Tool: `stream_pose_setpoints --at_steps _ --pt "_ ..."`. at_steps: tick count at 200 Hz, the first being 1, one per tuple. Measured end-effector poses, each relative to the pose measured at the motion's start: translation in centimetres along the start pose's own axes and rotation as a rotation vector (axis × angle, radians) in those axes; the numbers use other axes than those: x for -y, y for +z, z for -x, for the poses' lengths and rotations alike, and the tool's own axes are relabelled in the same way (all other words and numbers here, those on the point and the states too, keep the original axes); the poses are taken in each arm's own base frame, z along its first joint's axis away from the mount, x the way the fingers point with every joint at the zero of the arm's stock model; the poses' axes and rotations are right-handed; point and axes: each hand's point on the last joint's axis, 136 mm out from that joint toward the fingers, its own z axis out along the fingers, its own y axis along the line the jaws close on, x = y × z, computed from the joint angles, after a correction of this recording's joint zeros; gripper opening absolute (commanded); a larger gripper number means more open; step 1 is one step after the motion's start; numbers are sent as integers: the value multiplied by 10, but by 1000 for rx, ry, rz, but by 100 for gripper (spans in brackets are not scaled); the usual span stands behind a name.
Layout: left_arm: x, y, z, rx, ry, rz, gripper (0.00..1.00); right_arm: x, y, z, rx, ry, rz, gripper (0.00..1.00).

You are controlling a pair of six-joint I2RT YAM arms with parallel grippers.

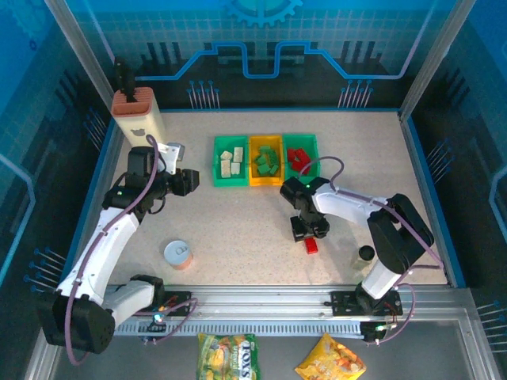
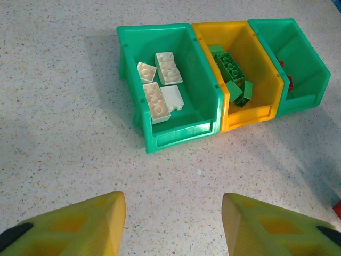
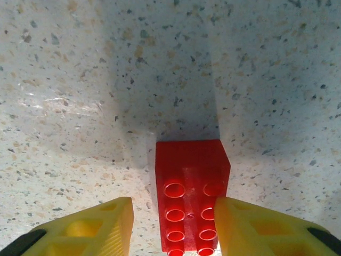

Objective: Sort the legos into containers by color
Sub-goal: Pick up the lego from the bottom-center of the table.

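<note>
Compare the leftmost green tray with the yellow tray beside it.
Colour: the left green tray is green, the yellow tray orange-yellow. Contents: the left green tray holds cream-white bricks, the yellow tray green bricks. Both are open bins of like shape, side by side.

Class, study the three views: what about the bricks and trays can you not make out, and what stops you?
Red bricks in the right green tray: left wrist view, the tray's near wall hides most; no count.
Loose red brick: right wrist view, the right finger hides part of its right side.
Small dark cup: top view, too small to show any contents.
</note>
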Motion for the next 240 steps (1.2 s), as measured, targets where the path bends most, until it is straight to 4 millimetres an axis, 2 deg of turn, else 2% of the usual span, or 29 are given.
stream_pose_setpoints --at_steps 100,161,204,240 --pt "0 0 0 0 0 0 52 3 -1 -6 16 23 -14 45" --pt "0 0 0 0 0 0 52 7 -3 -10 6 24 -28 50" --pt "0 0 0 0 0 0 52 11 8 -20 -24 27 -35 51" --pt "0 0 0 0 0 0 52 11 19 -27 -48 38 -29 46"
